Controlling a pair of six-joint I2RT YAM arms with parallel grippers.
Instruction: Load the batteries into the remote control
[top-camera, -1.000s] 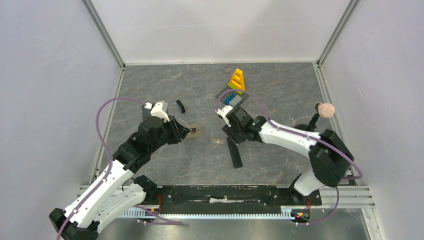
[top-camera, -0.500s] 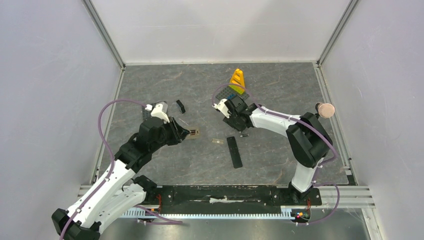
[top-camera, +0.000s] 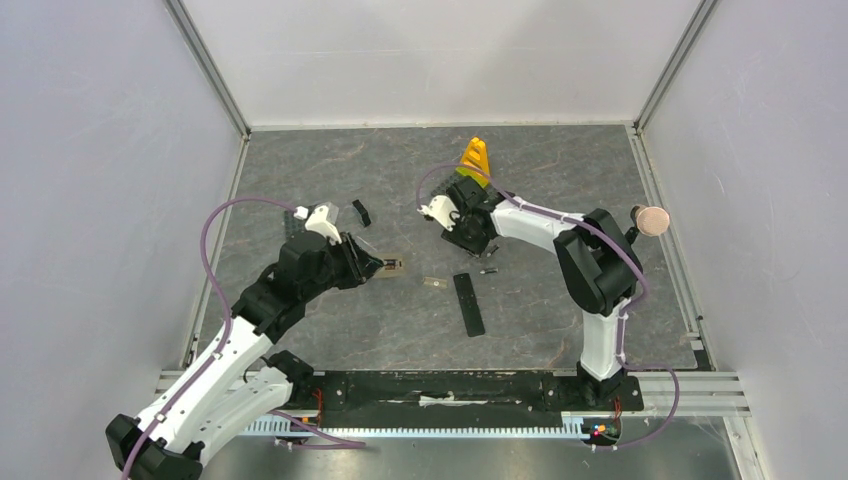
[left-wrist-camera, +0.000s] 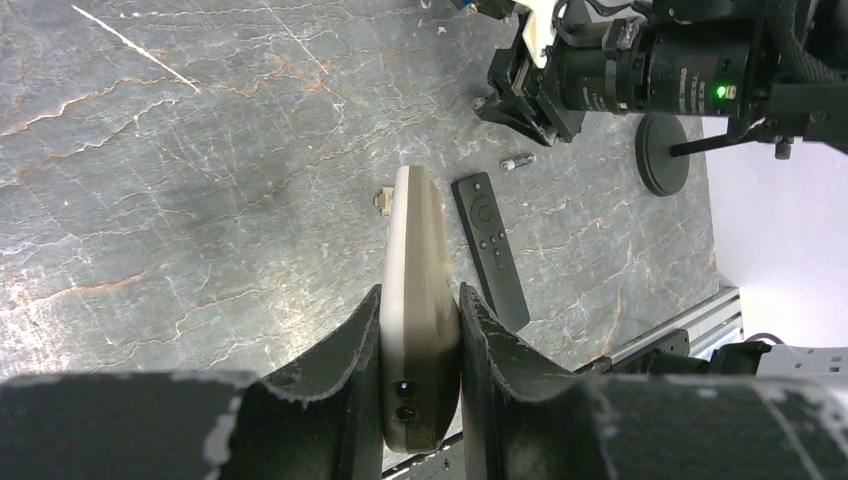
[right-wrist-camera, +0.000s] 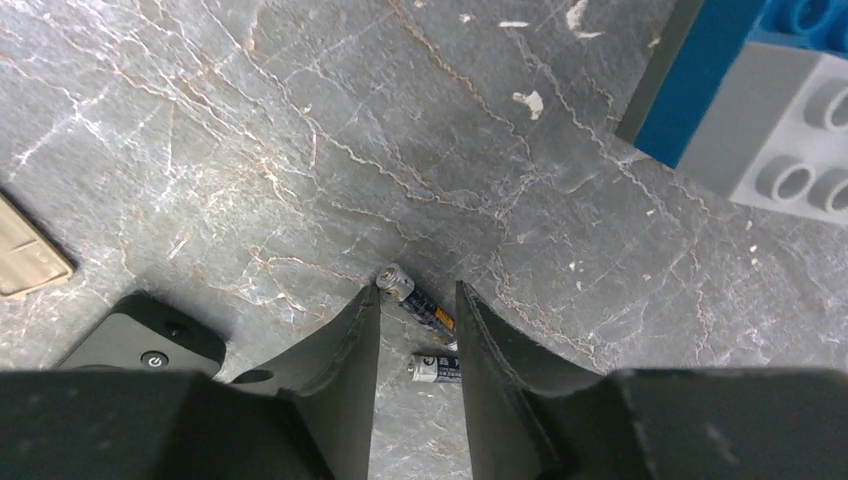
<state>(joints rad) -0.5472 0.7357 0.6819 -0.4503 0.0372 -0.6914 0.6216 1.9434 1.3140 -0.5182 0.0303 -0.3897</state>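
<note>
Pick-up step. Left tool (left-wrist-camera: 420, 300) clamps the remote (left-wrist-camera: 418, 250) by its sides; right tool (right-wrist-camera: 417, 291), jaws narrowly apart, straddles one battery (right-wrist-camera: 400, 285) on the bench (right-wrist-camera: 300, 150), grip not discernible. Next: likely a firm pinch, then carriage to the remote.

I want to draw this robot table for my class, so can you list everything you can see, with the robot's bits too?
remote control: one, tan, gripped in the left hand
black remote: one, black, flat on the table near the middle
batteries: three, dark, on the table beneath and beside the right hand
small tan cover: one, tan, left of the black remote
yellow brick: one, yellow, far side
toy bricks: at least two, blue and grey, near the yellow brick
small black piece: one, black, beyond the left hand
round stand: one, pinkish top, black post, right edge
table: one, grey marbled
robot arms: two, white and black
left hand: shut on the remote control
right hand: open
</note>
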